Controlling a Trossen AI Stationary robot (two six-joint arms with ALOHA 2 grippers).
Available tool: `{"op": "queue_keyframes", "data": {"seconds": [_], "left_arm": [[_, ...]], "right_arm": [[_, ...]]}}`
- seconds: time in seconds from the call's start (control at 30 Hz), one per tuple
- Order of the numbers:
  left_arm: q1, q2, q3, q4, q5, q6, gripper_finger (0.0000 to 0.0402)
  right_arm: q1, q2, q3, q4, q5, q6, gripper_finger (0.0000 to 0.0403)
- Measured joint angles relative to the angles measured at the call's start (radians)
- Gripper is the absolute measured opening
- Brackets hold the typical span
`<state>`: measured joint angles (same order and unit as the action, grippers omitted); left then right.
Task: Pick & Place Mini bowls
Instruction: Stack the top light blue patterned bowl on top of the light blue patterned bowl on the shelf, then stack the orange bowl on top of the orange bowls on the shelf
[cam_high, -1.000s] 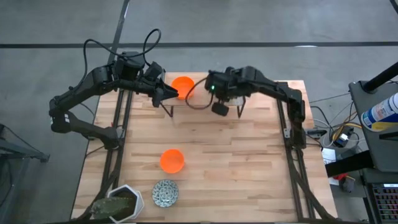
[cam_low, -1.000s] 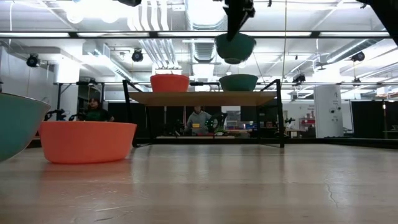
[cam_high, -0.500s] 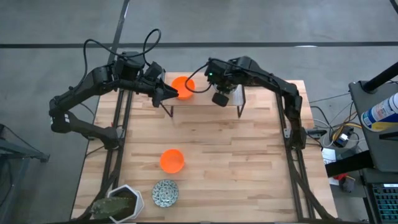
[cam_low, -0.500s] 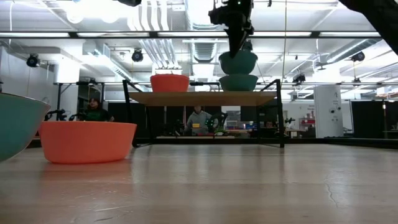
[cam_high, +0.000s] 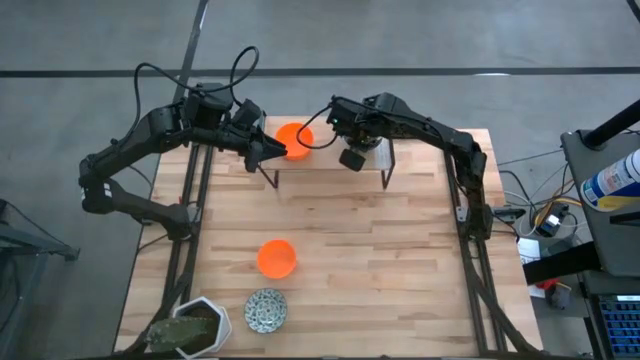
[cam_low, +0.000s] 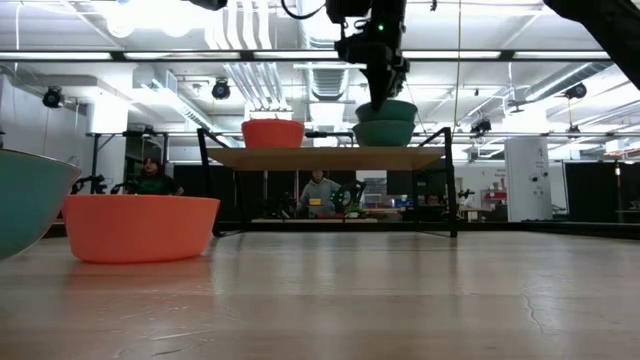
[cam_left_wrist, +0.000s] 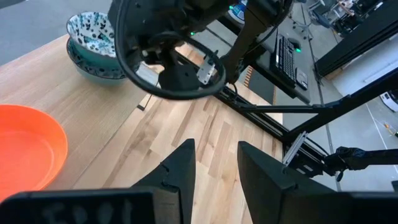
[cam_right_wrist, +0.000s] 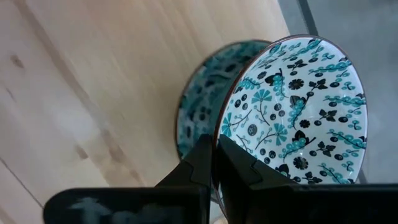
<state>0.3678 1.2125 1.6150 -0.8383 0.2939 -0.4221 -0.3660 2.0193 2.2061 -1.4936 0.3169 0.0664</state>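
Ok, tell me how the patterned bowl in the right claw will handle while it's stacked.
The patterned bowl looks rigid and glazed, so probably slippery and chippable. The right claw, shut on its rim alone, holds it tilted; it may pivot. Over the lower bowl, its rounded shape should nest, but might rock.

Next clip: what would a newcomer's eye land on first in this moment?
First, the right gripper above the raised wooden shelf at the table's far edge, pinching the rim of a patterned bowl and nesting it into a second patterned bowl on the shelf. Beside it, the left gripper hovers open near an orange bowl on that shelf. On the table's near part lie another orange bowl, a speckled bowl and a white plant pot.
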Motion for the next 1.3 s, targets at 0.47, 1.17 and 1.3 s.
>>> {"op": "queue_keyframes", "data": {"seconds": [0.47, 1.17, 1.3], "left_arm": [[0.000, 0.000, 0.000, 0.000, 0.000, -0.002, 0.0112], [0.000, 0.000, 0.000, 0.000, 0.000, -0.001, 0.0112], [0.000, 0.000, 0.000, 0.000, 0.000, -0.001, 0.0112]], "right_arm": [[-0.004, 0.001, -0.033, 0.042, -0.004, 0.017, 0.0011], [0.009, -0.008, -0.068, 0.058, -0.007, 0.060, 0.0081], [0.010, -0.022, -0.068, 0.057, -0.008, 0.070, 0.0105]]}}
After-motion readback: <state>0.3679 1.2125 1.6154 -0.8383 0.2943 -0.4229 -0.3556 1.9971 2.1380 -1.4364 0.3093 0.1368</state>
